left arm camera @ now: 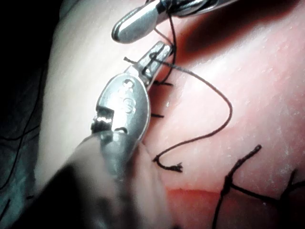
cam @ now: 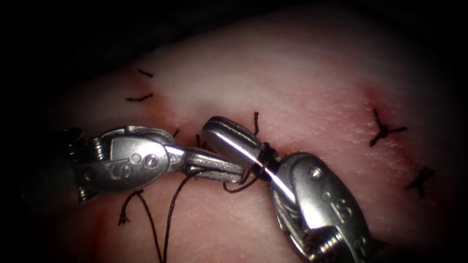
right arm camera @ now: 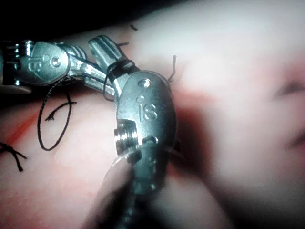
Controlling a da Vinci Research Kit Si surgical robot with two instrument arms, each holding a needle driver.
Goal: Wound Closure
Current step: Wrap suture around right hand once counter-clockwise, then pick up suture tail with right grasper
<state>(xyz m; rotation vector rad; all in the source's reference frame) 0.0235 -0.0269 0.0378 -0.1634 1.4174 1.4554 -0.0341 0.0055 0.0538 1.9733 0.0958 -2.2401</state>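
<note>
Wound closure, knot-tying stage. My left tool lies low over the tissue from the left, its jaws narrow and closed on the thread, gripped close to the tips. My right tool comes in from the near right and crosses just above the left tips; its jaws look pressed together, and the thread is wound in dark turns around them near the hinge, so I judge this a loop laid for a knot, though I cannot tell whether these jaws also pinch a strand. From the left tips one strand falls toward the near edge and loops back, and its free end curls on the tissue to the near left, its tip frayed. The cut runs beneath both tools; finished stitches sit along it to the right, and short cut ends lie far left. Red fluid stains the near-left tissue. The needle cannot be made out anywhere.
</note>
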